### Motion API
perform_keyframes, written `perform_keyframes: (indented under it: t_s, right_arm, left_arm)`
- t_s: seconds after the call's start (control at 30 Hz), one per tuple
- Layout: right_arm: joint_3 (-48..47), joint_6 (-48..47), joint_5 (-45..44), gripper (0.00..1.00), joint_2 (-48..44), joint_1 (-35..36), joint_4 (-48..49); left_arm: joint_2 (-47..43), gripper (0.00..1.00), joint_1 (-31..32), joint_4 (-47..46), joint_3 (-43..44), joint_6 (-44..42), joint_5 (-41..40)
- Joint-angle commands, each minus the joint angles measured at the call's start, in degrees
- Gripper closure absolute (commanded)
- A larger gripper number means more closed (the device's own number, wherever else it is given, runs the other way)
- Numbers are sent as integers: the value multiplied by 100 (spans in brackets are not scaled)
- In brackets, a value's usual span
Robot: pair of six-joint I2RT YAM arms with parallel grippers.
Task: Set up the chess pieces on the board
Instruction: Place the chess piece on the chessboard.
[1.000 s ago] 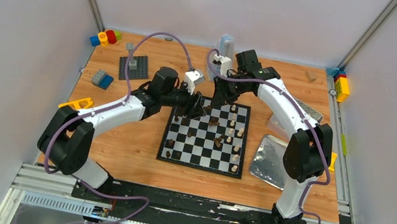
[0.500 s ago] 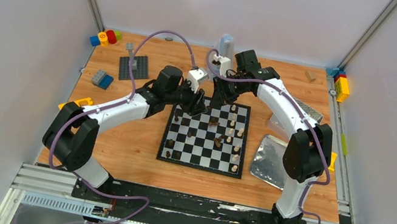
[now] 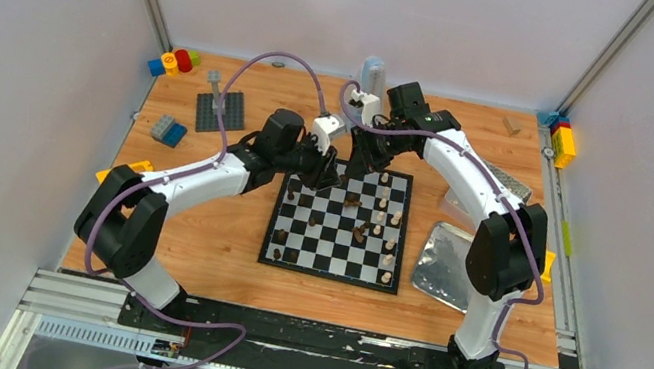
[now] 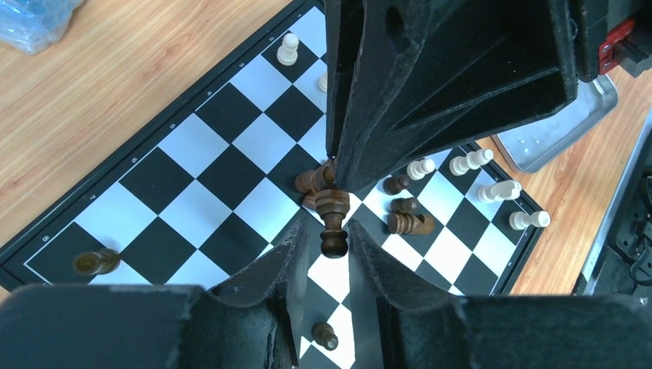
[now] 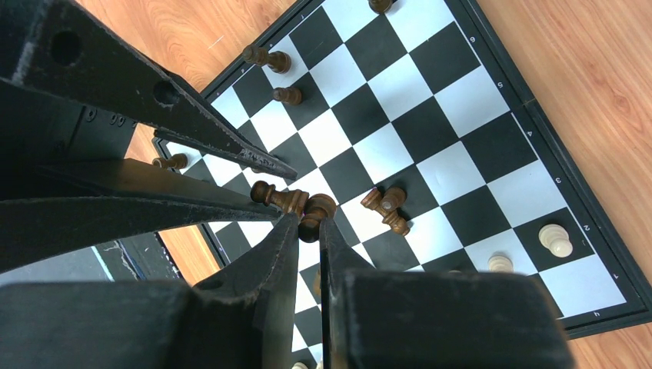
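Note:
The black and white board (image 3: 322, 245) lies mid-table. My right gripper (image 5: 308, 221) is shut on the base end of a dark brown chess piece (image 5: 314, 209) and holds it level above the board's far side. My left gripper (image 4: 329, 227) is open. Its fingers stand either side of that piece's head (image 4: 333, 240), with small gaps showing. The two grippers meet tip to tip in the top view, left (image 3: 332, 180) and right (image 3: 357, 178). Pale pieces (image 3: 390, 246) stand along the board's right columns, and dark ones (image 3: 281, 235) on its left. Fallen dark pieces (image 4: 407, 223) lie mid-board.
A silver tray (image 3: 444, 261) lies right of the board. A dark grey studded baseplate (image 3: 222, 111) and toy blocks (image 3: 174, 61) are at the far left. More blocks (image 3: 562, 140) are at the far right. A clear plastic bag lies at the back.
My left arm has barely moved, but its fingers have been closing around the head of the piece that the right gripper holds. The right arm has stayed still.

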State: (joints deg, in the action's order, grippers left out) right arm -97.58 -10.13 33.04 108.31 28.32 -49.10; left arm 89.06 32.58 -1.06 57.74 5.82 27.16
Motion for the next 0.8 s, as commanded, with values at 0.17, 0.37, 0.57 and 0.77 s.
perform_keyframes:
  t_s: [0.17, 0.37, 0.57, 0.77]
  right_arm:
    - [-170, 7, 32, 100, -60, 8, 33]
    - [-85, -41, -79, 100, -197, -174, 48]
    - [226, -110, -70, 100, -503, -532, 142]
    - [795, -263, -212, 100, -1011, -693, 418]
  left_arm:
    - [-66, 80, 38, 5, 302, -177, 179]
    - [-261, 95, 30, 501, 365, -697, 125]
    - [-357, 98, 31, 1600, 648, -1645, -200]
    - [172, 97, 36, 3088, 1471, -2534, -935]
